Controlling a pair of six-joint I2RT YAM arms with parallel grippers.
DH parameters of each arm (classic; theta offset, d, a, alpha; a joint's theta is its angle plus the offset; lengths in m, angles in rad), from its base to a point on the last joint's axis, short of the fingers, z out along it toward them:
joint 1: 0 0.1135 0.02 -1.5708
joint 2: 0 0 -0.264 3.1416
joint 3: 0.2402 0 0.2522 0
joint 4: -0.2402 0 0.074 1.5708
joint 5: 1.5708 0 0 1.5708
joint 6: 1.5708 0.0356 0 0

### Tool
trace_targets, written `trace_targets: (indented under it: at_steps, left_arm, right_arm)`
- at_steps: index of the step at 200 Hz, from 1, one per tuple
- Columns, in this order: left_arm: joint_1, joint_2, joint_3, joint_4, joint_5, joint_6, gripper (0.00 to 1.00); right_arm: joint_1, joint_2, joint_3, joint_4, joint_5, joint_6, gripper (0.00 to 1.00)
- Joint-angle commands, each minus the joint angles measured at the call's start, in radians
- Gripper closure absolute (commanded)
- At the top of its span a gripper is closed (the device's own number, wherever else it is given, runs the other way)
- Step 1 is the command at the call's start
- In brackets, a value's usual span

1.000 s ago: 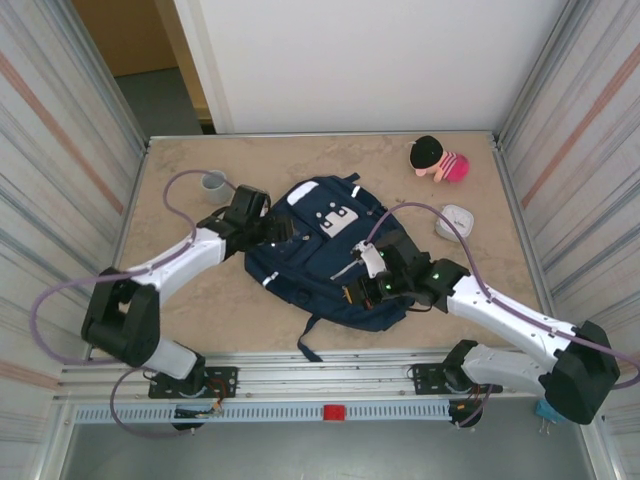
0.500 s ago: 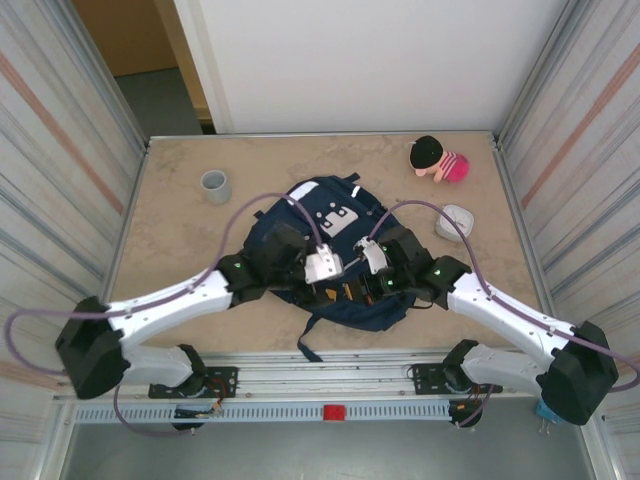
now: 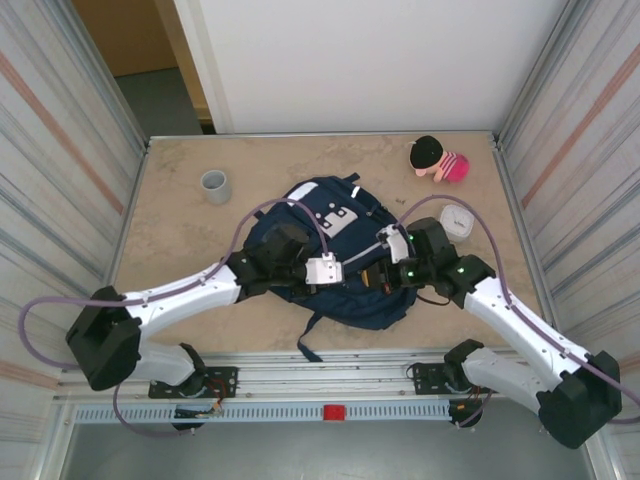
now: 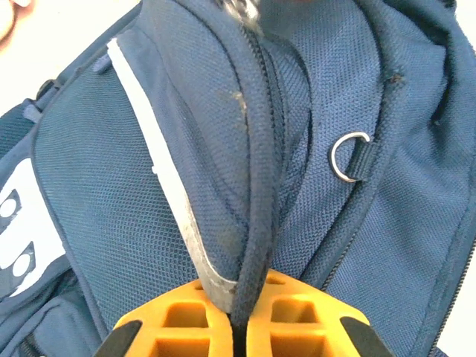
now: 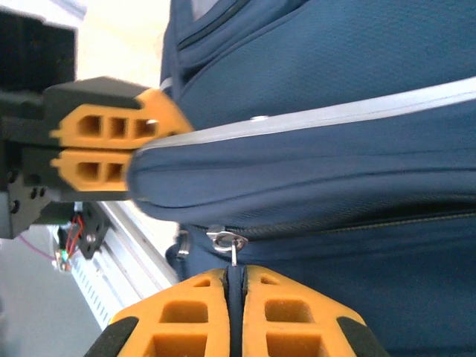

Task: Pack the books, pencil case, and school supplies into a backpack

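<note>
At the centre of the overhead frame, the backpack (image 3: pixel 365 305) lies flat on a mottled tan table (image 3: pixel 170 230). It is woven navy nylon with thin white stripes, its long axis running diagonally across the frame and its patched pocket toward the top. The left gripper (image 4: pixel 235 316), ribbed orange fingers clenched, pinches a fabric fold along the zip. The right gripper (image 5: pixel 236 297) is clamped on a dark tab below a metal zip ring (image 5: pixel 227 240). The rounded, pale pencil case (image 3: pixel 456 216) sits just right of the bag.

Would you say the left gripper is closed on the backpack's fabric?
Yes, the left gripper pinches a fold of the backpack along its zipper.
</note>
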Motion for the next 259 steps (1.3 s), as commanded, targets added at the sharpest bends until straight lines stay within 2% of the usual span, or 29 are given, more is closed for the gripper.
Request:
trace_targets:
  at_steps: [1, 19, 31, 35, 45, 55, 68, 80, 102, 124, 144, 162, 176, 187, 212, 228, 243, 259]
  left_arm:
    - [0.032, -0.092, -0.047, -0.131, -0.013, 0.046, 1.00]
    - [0.053, -0.133, -0.077, -0.165, -0.034, 0.048, 0.99]
    - [0.067, -0.157, -0.086, -0.192, -0.048, 0.038, 0.92]
    - [0.071, -0.167, -0.087, -0.199, -0.052, 0.029, 0.88]
    - [0.072, -0.190, -0.086, -0.204, -0.048, 0.005, 0.64]
    - [0.063, -0.215, -0.068, -0.199, -0.028, -0.057, 0.45]
    - [0.029, -0.226, -0.035, -0.176, -0.004, -0.161, 0.31]
    - [-0.020, -0.212, -0.004, -0.133, -0.005, -0.232, 0.25]
    - [-0.095, -0.133, 0.046, -0.030, -0.030, -0.318, 0.23]
    - [-0.114, -0.021, 0.116, 0.002, -0.077, -0.345, 0.27]
    - [-0.114, 0.074, 0.151, 0.015, -0.086, -0.328, 0.41]
    - [-0.110, 0.124, 0.187, -0.045, -0.064, -0.298, 0.63]
    - [-0.096, 0.110, 0.168, -0.064, -0.032, -0.278, 0.85]
    - [-0.078, 0.068, 0.129, -0.063, 0.006, -0.256, 0.93]
    - [-0.039, -0.048, 0.033, -0.111, 0.070, -0.170, 1.00]
    - [-0.002, -0.115, -0.008, -0.176, 0.081, -0.123, 1.00]
    - [0.037, -0.172, -0.036, -0.238, 0.069, -0.093, 1.00]
    - [0.071, -0.232, -0.052, -0.324, 0.013, -0.072, 1.00]
  right_arm:
    - [-0.087, -0.013, 0.000, -0.067, 0.007, -0.048, 1.00]
    - [-0.099, 0.009, -0.009, -0.036, -0.047, -0.051, 1.00]
    - [-0.084, 0.016, -0.013, -0.003, -0.093, -0.043, 1.00]
    - [-0.072, 0.016, -0.013, 0.005, -0.098, -0.038, 1.00]
    - [-0.041, 0.016, -0.013, 0.024, -0.103, -0.030, 1.00]
    - [-0.015, 0.016, -0.013, 0.034, -0.100, -0.019, 1.00]
    - [0.007, 0.016, -0.014, 0.041, -0.097, -0.006, 1.00]
    - [0.020, 0.016, -0.017, 0.041, -0.091, -0.003, 1.00]
    - [0.033, 0.016, -0.019, 0.046, -0.091, -0.003, 1.00]
    - [0.036, 0.016, -0.012, 0.042, -0.091, -0.006, 1.00]
    - [0.035, 0.012, -0.010, 0.035, -0.084, -0.009, 1.00]
    - [0.022, 0.000, -0.014, 0.022, -0.071, -0.011, 1.00]
    - [-0.014, -0.009, -0.019, -0.001, -0.038, -0.014, 1.00]
    - [-0.061, -0.018, -0.019, -0.020, -0.014, -0.019, 1.00]
    - [-0.118, -0.028, -0.020, -0.039, 0.023, -0.042, 1.00]
    - [-0.119, -0.002, -0.022, -0.026, 0.006, -0.048, 1.00]
    - [-0.099, 0.010, -0.033, 0.020, -0.040, -0.038, 1.00]
    - [-0.034, 0.004, -0.037, 0.070, -0.053, -0.024, 1.00]
